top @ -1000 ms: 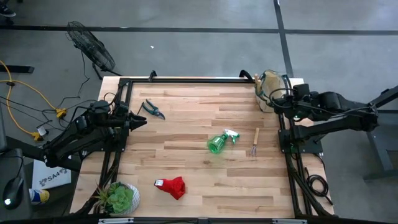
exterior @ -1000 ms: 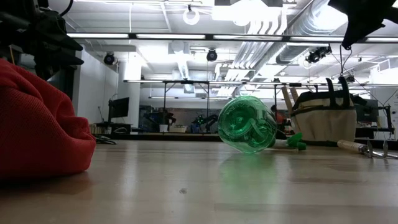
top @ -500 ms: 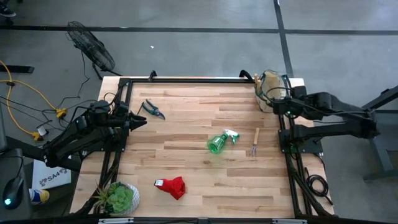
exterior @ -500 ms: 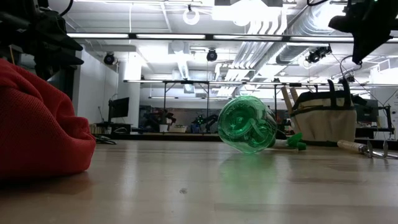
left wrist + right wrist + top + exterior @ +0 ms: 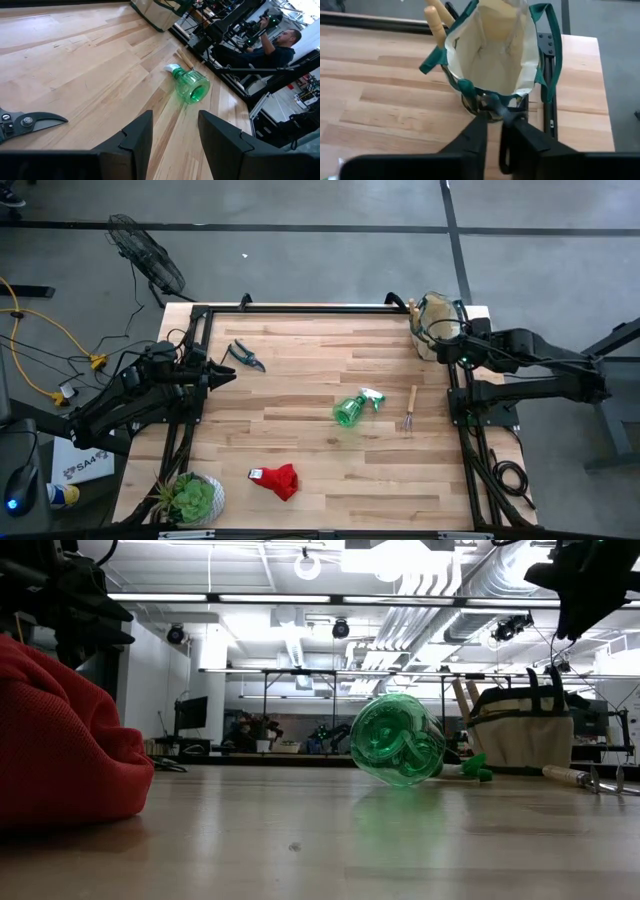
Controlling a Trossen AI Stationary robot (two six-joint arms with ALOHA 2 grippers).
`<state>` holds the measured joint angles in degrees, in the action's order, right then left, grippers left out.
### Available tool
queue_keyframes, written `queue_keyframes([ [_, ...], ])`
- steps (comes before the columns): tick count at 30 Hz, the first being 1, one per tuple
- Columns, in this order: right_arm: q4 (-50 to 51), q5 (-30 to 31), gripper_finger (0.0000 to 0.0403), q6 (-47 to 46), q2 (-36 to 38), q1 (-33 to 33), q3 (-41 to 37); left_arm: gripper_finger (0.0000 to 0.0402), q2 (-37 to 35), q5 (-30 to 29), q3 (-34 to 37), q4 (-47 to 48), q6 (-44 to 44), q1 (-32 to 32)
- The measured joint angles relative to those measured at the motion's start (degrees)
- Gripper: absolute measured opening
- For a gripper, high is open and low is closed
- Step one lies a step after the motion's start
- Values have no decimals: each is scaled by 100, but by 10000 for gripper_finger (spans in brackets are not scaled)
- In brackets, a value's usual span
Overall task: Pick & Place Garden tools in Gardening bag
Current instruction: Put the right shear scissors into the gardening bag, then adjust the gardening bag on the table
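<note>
The right gripper (image 5: 494,131) hangs over the gardening bag (image 5: 437,328) at the upper right of the high view, its two dark fingers (image 5: 474,135) standing a narrow slit apart just above the bag's rim; whether they pinch the dark loop handle (image 5: 506,142) between them cannot be told. The bag is a tan canvas tote with green trim, its mouth gaping open, a rounded wooden handle (image 5: 437,24) poking from an outer pocket. The left gripper (image 5: 172,135) waits at the left edge of the table, fingers spread and empty, with the dark-handled pruning shears (image 5: 244,355) near it. At the centre of the high view the translucent green spray bottle (image 5: 355,407) lies on its side; just right of it lies the wooden-handled fork (image 5: 411,411). The crumpled red glove (image 5: 277,479) sits lower centre, the potted plant (image 5: 192,497) at lower left. The table (image 5: 300,380) is pale, butcher-block planking in a black frame. Beyond it the low view shows a bright workshop with ceiling ducts (image 5: 440,580); a person (image 5: 280,47) sits at the upper right of the left wrist view.
</note>
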<state>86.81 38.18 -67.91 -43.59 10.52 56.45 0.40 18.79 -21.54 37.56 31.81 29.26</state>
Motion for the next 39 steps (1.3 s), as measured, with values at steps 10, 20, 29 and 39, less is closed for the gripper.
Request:
queue_keyframes([
  [10,-167,117,205,131,125,2,342,154,0,2,0,0,0,-2],
  [20,81,384,224,709,-591,333,1311,154,-2,0,0,-2,0,-2],
  [29,-79,305,233,956,-766,717,1342,154,0,1,0,0,0,0],
  [39,-1104,-1203,239,3086,-1982,1307,1345,154,0,0,0,0,0,-2],
])
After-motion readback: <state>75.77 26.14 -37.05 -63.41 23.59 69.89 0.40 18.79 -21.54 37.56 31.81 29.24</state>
